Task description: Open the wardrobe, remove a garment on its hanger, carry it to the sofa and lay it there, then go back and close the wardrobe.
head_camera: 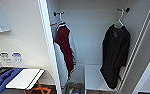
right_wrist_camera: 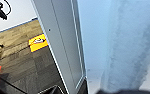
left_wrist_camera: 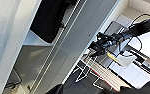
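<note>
The white wardrobe (head_camera: pixel 91 37) stands open in front of me, its left door (head_camera: pixel 49 50) seen edge-on. Inside on the right, the long black garment (head_camera: pixel 116 55) hangs on a thin white hanger (head_camera: pixel 119 23) from a dark peg (head_camera: pixel 126 10). A dark red garment (head_camera: pixel 64 47) hangs inside on the left. The left wrist view shows the black garment's (left_wrist_camera: pixel 48 20) lower end behind a wardrobe door (left_wrist_camera: pixel 73 50). The right wrist view runs along a white door (right_wrist_camera: pixel 61 45). Dark parts of my left gripper (left_wrist_camera: pixel 58 88) and right gripper (right_wrist_camera: pixel 116 91) sit at the picture edges.
A white shelf (head_camera: pixel 93 77) lies low inside the wardrobe, with a box (head_camera: pixel 74 88) on the floor beside it. At lower left are a white board (head_camera: pixel 24 78), a blue thing (head_camera: pixel 3 80) and an orange thing (head_camera: pixel 38 88). A yellow sign (right_wrist_camera: pixel 38 42) lies on the carpet.
</note>
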Available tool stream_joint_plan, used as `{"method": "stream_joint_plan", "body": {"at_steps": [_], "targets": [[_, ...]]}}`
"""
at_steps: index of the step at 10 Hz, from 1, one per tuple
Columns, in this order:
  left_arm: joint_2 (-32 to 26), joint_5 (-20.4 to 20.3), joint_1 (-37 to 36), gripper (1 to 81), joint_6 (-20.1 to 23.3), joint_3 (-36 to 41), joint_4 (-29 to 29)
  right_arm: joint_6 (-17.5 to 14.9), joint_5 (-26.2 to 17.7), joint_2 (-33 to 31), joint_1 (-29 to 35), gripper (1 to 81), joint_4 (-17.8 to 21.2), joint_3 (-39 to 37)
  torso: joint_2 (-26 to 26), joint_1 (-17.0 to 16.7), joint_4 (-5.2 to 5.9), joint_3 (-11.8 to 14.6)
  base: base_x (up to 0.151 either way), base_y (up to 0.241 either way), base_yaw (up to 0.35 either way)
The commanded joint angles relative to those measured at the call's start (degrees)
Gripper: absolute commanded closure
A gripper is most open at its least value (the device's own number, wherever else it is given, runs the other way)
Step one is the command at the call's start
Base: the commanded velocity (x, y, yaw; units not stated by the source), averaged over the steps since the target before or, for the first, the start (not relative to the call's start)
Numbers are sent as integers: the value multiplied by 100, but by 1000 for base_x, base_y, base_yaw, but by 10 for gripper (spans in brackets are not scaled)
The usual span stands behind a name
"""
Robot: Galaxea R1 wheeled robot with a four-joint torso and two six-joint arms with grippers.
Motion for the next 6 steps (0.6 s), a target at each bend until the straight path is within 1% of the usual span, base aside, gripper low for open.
{"method": "stream_joint_plan", "body": {"at_steps": [1, 2, 3, 4, 6], "targets": [[-148, -24, -343, 10, 25, 177, 152, 131, 812, -12, -687, 10, 401, 699, 0, 0, 0, 126, 0, 0, 0], [-139, -24, -343, 10, 25, 168, 143, 140, 900, -101, -801, 10, 357, 655, 0, 0, 0, 179, 0, 0, 0], [-113, -24, -343, 10, 25, 133, 152, 140, 1041, -198, -871, 10, 357, 575, 0, 0, 0, 107, 0, 0, 0], [-52, -24, -317, 10, 16, 46, 143, 140, 1163, -250, -951, 10, 366, 427, -2, -2, 0, 133, 0, 0, 0], [36, -24, -238, 10, 16, -95, 143, 140, 1567, -312, -1153, 10, 366, 6, -2, -2, 2, 136, 0, 0, 0]]}}
